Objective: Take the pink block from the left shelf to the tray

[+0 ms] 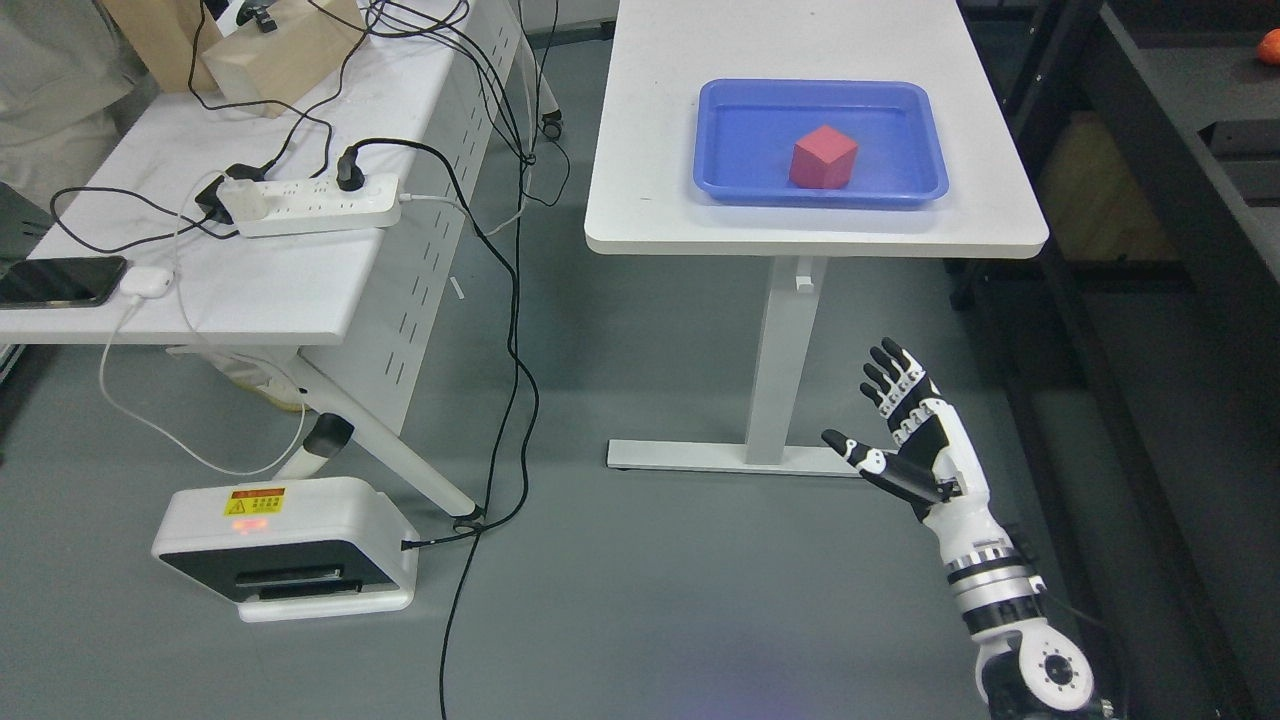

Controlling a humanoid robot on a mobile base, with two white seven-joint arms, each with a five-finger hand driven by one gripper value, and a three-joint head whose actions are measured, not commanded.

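The pink block sits in the blue tray, well above and a little left of the right hand in the head view. It is a cube with no long axis to speak of — one vertical edge faces the camera, so it stands turned cornerwise to the tray's walls. Bare tray floor surrounds it on every side, with more room to its left than to its right. The tray lies near the front edge of the white worktop, whose rounded front lip runs just beyond the tray's near rim. The right hand hangs low over the grey floor, fingers spread and holding nothing — palm turned left, beside the worktop's leg. Open floor stretches to the hand's left.
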